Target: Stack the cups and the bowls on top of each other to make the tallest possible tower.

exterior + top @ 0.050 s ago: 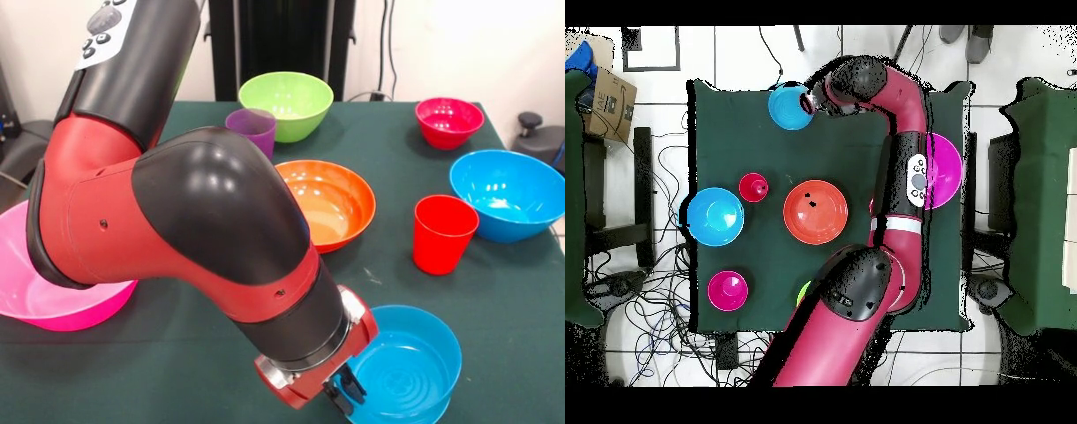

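Note:
A small blue bowl [408, 364] [789, 108] sits at the table's near edge in the front view. My gripper [346, 391] [811, 98] is down at that bowl's left rim; the wrist hides whether it grips the rim. The orange bowl [328, 201] [815, 212] is mid-table, with a red cup [444, 233] [753, 186] standing upright to its right. Behind the arm stand the purple cup [252, 131] and the lime green bowl [285, 104]. No pieces are stacked in view.
A large blue bowl [510, 193] [715, 216] and a small red-magenta bowl [448, 120] [727, 290] lie on the right side in the front view. The large pink bowl [44, 296] [947, 170] is at the left, partly under my arm [203, 221].

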### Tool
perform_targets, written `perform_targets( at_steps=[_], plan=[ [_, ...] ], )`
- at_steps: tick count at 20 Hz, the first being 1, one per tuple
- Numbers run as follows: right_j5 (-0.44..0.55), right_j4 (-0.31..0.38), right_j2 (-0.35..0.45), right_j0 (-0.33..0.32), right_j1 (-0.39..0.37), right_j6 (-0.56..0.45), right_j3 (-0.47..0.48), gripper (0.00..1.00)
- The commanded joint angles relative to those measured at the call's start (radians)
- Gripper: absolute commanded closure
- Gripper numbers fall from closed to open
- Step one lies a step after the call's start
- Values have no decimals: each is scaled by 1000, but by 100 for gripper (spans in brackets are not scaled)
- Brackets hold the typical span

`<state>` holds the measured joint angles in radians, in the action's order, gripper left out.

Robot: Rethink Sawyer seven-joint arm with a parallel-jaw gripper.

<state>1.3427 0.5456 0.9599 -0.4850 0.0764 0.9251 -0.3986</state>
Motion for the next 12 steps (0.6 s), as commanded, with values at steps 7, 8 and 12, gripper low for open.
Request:
perform_targets(
  at_steps=[7,8,12],
  plan=[
    [75,37,-66,-11,1,-35,-37,100],
    [77,33,-68,-12,-6,-33,-42,100],
    [87,25,-79,-14,-29,-31,-55,100]
  ],
)
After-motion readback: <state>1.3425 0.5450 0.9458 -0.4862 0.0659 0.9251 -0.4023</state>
